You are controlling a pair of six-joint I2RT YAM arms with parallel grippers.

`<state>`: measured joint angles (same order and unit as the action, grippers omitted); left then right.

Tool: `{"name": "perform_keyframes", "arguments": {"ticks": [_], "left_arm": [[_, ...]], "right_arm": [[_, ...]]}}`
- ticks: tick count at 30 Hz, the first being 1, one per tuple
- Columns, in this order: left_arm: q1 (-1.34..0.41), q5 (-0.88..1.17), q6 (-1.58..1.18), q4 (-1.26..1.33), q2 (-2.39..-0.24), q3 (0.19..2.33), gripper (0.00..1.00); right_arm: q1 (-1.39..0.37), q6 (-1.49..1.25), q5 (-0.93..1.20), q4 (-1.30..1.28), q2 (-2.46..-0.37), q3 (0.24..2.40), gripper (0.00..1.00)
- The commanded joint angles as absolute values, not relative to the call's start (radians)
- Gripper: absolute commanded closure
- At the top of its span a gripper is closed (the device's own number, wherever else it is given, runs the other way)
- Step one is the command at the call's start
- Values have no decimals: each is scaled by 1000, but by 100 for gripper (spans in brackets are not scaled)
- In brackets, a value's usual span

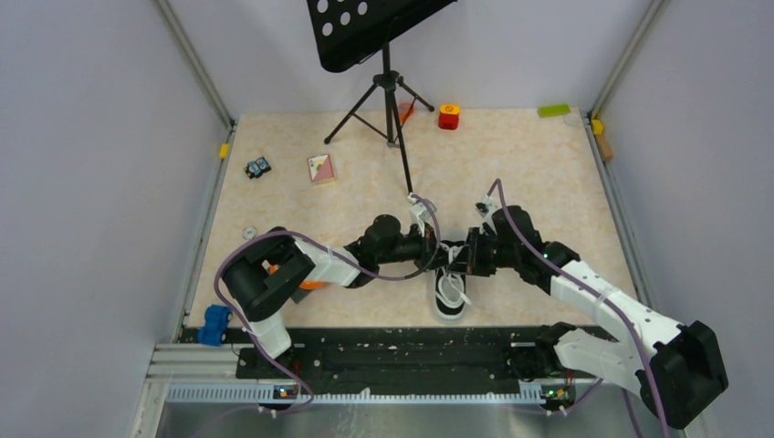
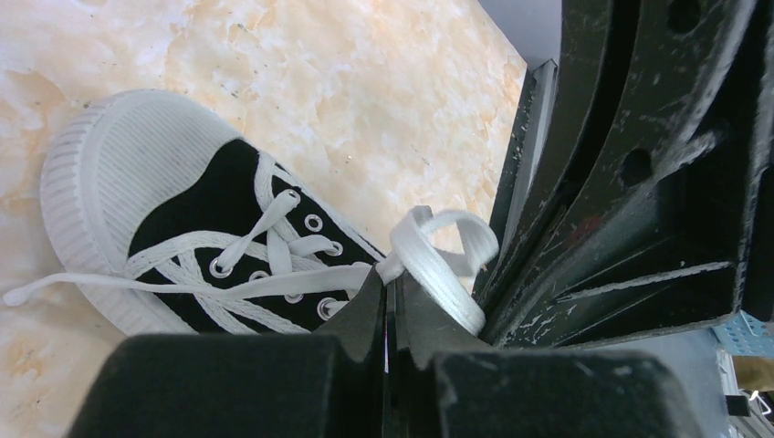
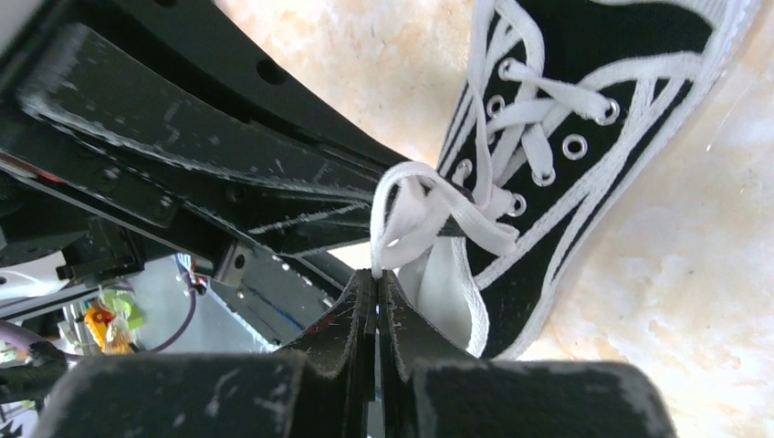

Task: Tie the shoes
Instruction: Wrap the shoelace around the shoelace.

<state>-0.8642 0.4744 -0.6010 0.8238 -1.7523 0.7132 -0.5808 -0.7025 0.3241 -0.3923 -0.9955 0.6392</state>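
— Where are we?

— We think we are in a robot lab. We see the left arm (image 1: 321,265) and the right arm (image 1: 595,292) of a robot, bolted to a black rail (image 1: 411,360) at the edge of a table (image 1: 548,182).

— What else do we see?

— We see plain gray walls (image 1: 91,137) and metal posts (image 1: 196,64) boxing the table in. We also see a black stand (image 1: 365,32) on three legs, a red block (image 1: 448,116) and a green block (image 1: 553,110).
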Motion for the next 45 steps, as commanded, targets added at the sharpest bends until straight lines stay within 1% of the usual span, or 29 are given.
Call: {"name": "perform_keyframes", "arguments": {"ticks": [1, 10, 18, 19, 20, 22, 24, 28, 33, 37, 45], "left_arm": [[-861, 471, -601, 879, -1732, 720, 100], [-857, 468, -595, 879, -1723, 702, 100], [-856, 486, -598, 883, -1724, 701, 100], [-856, 491, -595, 877, -1723, 701, 100], [-856, 495, -591, 870, -1721, 702, 100], [-858, 504, -583, 863, -1717, 700, 100], [-858, 507, -581, 862, -1715, 699, 100], [-857, 516, -583, 864, -1723, 706, 100], [-858, 519, -583, 865, -1724, 709, 100], [-858, 522, -583, 865, -1723, 710, 100], [-858, 523, -584, 862, -1723, 713, 100]], "right_arm": [[-591, -670, 364, -406, -977, 619, 100], [-591, -647, 372, -439, -978, 610, 100], [-591, -638, 324, -463, -984, 634, 100], [-590, -638, 319, -472, -985, 640, 98], [-590, -636, 314, -480, -988, 649, 93], [-590, -628, 300, -498, -987, 674, 81], [-589, -616, 277, -518, -986, 710, 72], [-588, -601, 238, -546, -985, 770, 64], [-584, -609, 214, -543, -985, 801, 60], [-566, -656, 175, -514, -960, 776, 59], [-536, -713, 162, -451, -949, 738, 62]]}}
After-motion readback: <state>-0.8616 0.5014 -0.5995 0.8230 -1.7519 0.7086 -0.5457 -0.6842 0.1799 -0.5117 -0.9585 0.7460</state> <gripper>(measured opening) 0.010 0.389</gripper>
